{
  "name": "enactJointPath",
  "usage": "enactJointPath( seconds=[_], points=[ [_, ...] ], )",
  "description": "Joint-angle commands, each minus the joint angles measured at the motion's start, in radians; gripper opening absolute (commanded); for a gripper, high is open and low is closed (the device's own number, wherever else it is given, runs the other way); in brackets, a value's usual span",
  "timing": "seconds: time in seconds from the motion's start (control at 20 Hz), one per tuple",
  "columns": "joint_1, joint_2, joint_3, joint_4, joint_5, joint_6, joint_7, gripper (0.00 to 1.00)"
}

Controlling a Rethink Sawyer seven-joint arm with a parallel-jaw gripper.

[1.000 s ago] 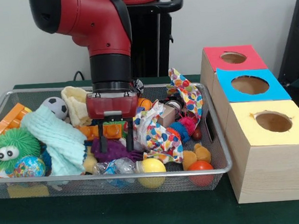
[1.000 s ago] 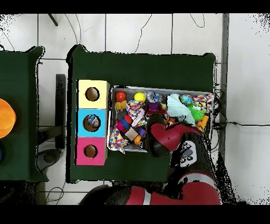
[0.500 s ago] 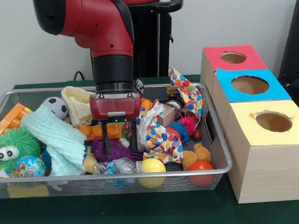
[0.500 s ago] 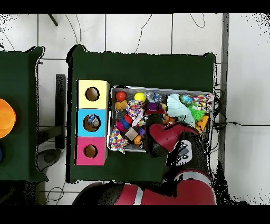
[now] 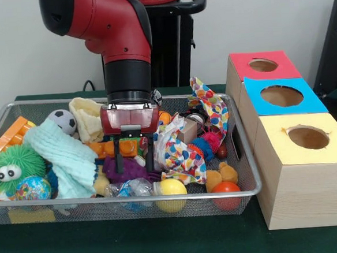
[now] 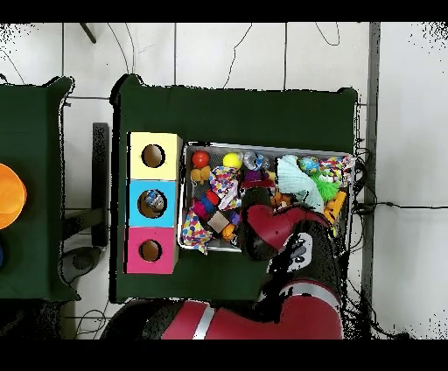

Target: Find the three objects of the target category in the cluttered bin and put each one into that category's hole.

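The purple spiky toy (image 5: 128, 170) lies low in the middle of the wire bin (image 5: 240, 156), left of centre in the front view, a soft nubbly lump half buried between the mint cloth (image 5: 67, 159) and the patterned cloth (image 5: 179, 152). The claw (image 5: 134, 163) hangs right over it, fingers apart and empty, tips at its top. This looks like the reach-in stage: next it must sink, close, then lift towards the three-hole box (image 5: 300, 152) at right.

No readable text, label or number shows on anything

Green table (image 5: 165, 248) carries wire bin (image 5: 240, 156) and boxes (image 5: 302, 175)
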Motion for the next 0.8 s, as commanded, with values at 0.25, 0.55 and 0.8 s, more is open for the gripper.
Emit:
enactJointPath(
  seconds=[0.25, 0.55, 0.8],
  points=[
    [0.013, 0.054, 0.008, -0.116, -0.004, -0.024, -0.039, 1.00],
    [0.001, 0.035, 0.035, -0.112, -0.089, 0.054, -0.002, 1.00],
    [0.010, 0.065, 0.016, -0.119, -0.061, 0.036, -0.011, 1.00]
  ],
)
